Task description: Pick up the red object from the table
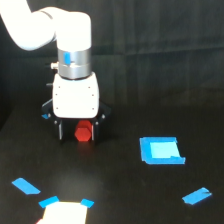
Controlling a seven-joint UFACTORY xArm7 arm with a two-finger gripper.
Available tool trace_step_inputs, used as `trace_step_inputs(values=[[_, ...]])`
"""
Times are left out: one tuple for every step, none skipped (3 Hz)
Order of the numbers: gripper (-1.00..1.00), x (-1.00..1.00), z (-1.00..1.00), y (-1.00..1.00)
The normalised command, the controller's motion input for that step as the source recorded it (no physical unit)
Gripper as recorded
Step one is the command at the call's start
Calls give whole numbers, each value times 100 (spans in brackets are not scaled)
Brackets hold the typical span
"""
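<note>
The gripper (78,131) hangs low over the black table (150,195), toward the exterior view's left, its fingers (61,131) either side of the red object (83,132). Whether they pinch it is unclear. The block's top shows just below the white body.

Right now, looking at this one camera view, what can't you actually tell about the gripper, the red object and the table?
- Exterior view: whether the gripper fingers touch the red object; too blurred.
- Whether the red object rests on the table or is lifted; nothing shows a gap.
- The arm is cut off at the top left edge.
- A white patch is cut off at the bottom edge.
</note>
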Motion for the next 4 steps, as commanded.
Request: trace_step_inputs(values=[[50, 76, -39, 74], [-21, 91, -47, 7], [25, -74, -53, -31], [-78, -42, -37, -17]])
